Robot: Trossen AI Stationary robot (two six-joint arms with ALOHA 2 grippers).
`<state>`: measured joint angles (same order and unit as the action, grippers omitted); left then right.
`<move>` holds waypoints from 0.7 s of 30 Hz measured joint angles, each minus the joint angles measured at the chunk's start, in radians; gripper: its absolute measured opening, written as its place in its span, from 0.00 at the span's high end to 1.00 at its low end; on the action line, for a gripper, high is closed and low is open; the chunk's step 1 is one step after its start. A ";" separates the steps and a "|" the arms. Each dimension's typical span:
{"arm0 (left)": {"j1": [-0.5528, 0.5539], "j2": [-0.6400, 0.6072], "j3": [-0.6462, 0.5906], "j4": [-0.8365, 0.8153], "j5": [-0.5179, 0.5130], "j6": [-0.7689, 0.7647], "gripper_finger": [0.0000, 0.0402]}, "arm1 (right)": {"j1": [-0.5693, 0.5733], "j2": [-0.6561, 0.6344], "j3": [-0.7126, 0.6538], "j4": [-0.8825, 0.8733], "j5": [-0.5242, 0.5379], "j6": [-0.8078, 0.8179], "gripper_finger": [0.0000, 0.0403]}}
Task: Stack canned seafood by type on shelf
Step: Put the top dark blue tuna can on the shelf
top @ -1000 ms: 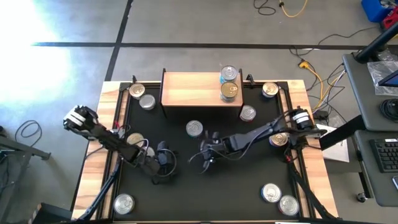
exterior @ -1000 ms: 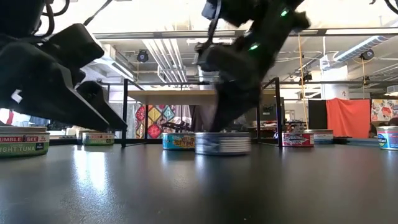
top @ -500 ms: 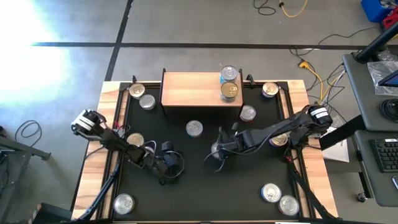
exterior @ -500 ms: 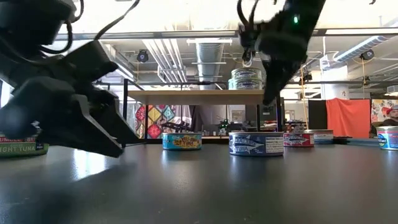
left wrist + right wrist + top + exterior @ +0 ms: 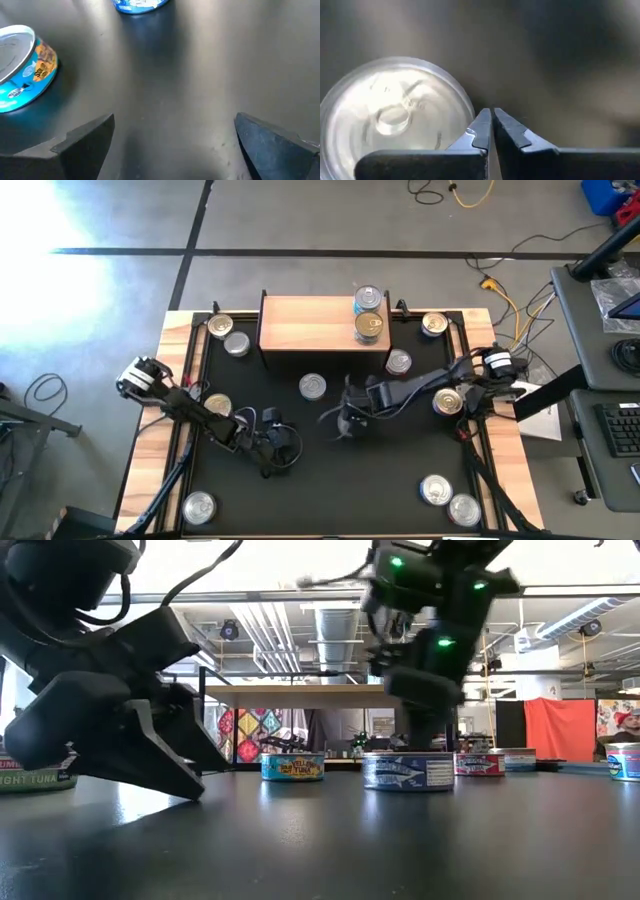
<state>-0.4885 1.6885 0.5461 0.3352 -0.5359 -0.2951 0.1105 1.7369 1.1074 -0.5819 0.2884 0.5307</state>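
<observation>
A silver-lidded tin of canned seafood with a blue label stands on the black mat near the table's middle. My right gripper is shut and points steeply down, its tips right beside the tin's rim. My left gripper is open and low over bare mat, left of the middle. A blue tin stands ahead of it. The shelf at the far side carries a silver-lidded tin and a gold-lidded tin at its right end. My right gripper has its shut fingertips at the rim of the silver-lidded tin, coming from above and slanting down. I cannot tell whether they touch it. The tin stands flat on the mat.
Loose tins stand around the mat: far left, in front of the shelf, far right, right edge, left edge and both near corners. Wooden planks frame the mat.
The blue-labelled tin has slid along the mat toward the table's right edge and now stands still. My right gripper, still shut, went the same way and then a little toward the shelf. My left gripper, still open, has crept toward the middle and sunk a little.
</observation>
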 joint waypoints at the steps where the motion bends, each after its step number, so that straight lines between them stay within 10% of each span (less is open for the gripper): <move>1: 0.000 -0.016 0.000 -0.031 0.000 0.005 0.00 | -0.006 0.003 -0.003 0.072 -0.034 -0.039 0.97; 8: 0.000 -0.065 -0.005 -0.106 0.034 0.001 0.00 | 0.006 0.009 0.012 0.444 -0.270 -0.244 0.97; 21: 0.058 0.043 -0.008 0.207 0.082 0.153 0.00 | 0.136 -0.049 0.054 -0.107 -0.157 0.035 0.97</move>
<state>-0.4301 1.7312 0.5381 0.5421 -0.4540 -0.1420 0.2462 1.6878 1.1612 -0.6888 0.1314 0.5653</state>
